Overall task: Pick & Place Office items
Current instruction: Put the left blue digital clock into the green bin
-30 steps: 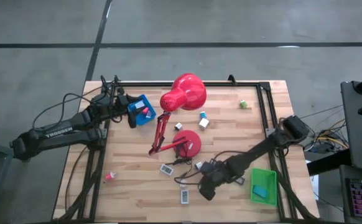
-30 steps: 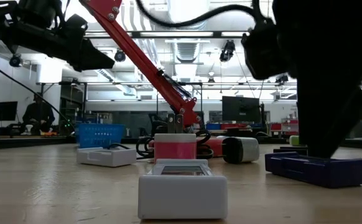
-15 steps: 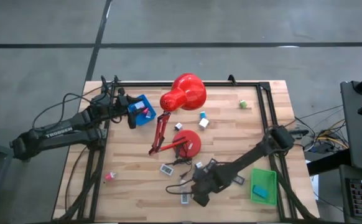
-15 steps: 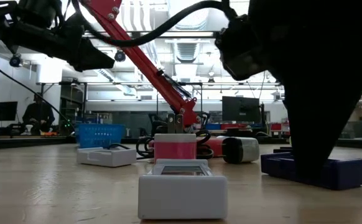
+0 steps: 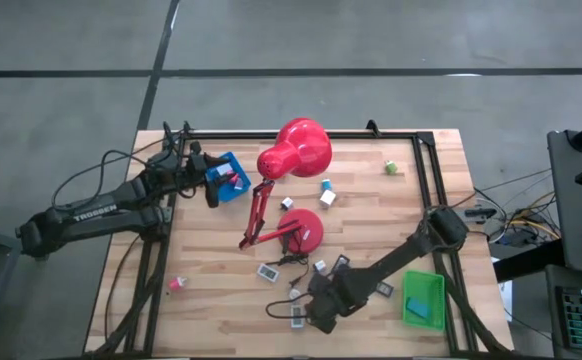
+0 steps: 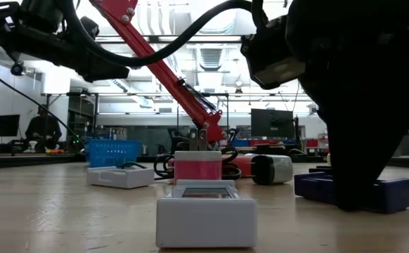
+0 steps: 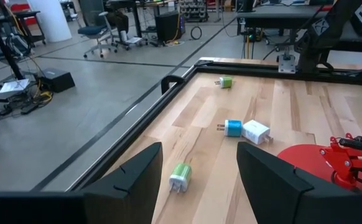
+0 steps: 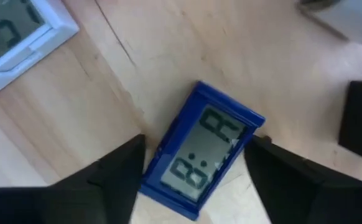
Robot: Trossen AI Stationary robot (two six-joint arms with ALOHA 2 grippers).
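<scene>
Straddling blue clock (image 8: 201,152), right gripper (image 8: 193,168) sits low on table (image 5: 211,290), just in front of red lamp base (image 5: 306,229); fingers (image 8: 116,171) apart either side, contact unclear. White clock (image 5: 298,316) just beside. Left gripper (image 7: 196,177) parted, empty, over blue tray (image 5: 227,176) left of lamp base.

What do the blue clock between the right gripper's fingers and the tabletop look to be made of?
Blue clock: likely moulded plastic, given its smooth blue frame around a grey segment display. Tabletop: wood, probably butcher-block planks, with pale grain and seam lines and a low sheen. The right gripper straddles the clock.
</scene>
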